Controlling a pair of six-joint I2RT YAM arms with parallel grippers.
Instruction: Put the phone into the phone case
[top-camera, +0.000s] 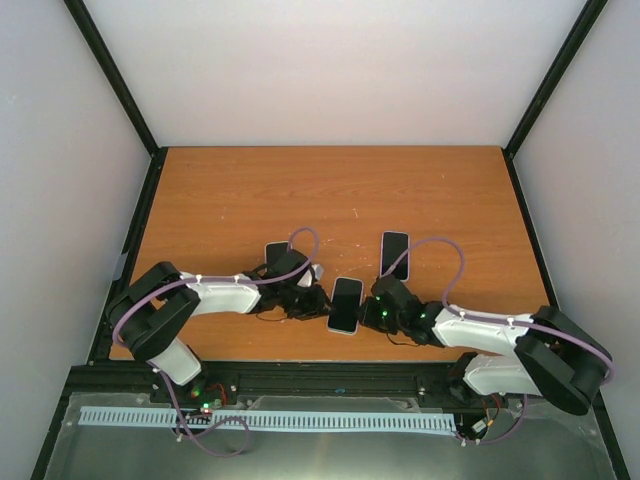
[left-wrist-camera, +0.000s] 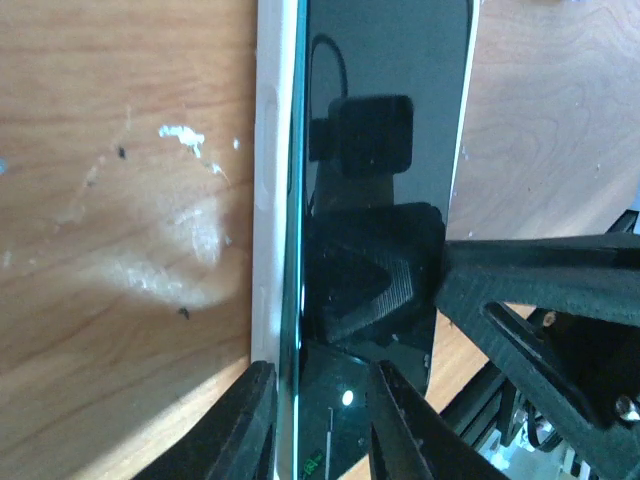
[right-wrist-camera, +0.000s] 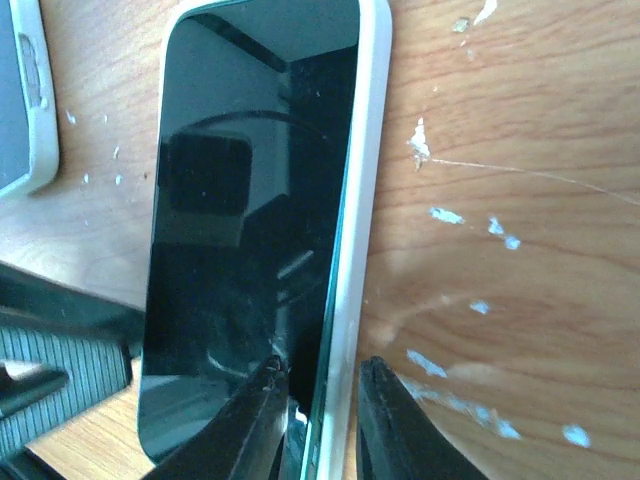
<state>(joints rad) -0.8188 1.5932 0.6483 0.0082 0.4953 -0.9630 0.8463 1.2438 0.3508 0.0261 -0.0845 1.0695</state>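
Phone (top-camera: 345, 305) sits screen-up inside the white phone case (right-wrist-camera: 366, 150), close to the near edge of the desk (top-camera: 330, 190), roughly midway between the left and right edges. Long axis runs near edge to far edge, with the far end leaning slightly toward the right edge. I can't tell which end is the top. Progress looks mostly done: white rim shows along one long side and around the far end. A thin teal line of phone body shows against that rim, so I'd judge the edge isn't fully snapped in. What's left is probably pressing the sides home and letting go. Left gripper (left-wrist-camera: 322, 400) is around one long edge of the case, right gripper (right-wrist-camera: 322, 378) is around the opposite edge, and both have jaws part open. A second handset (top-camera: 395, 255) lies nearby toward the far edge.
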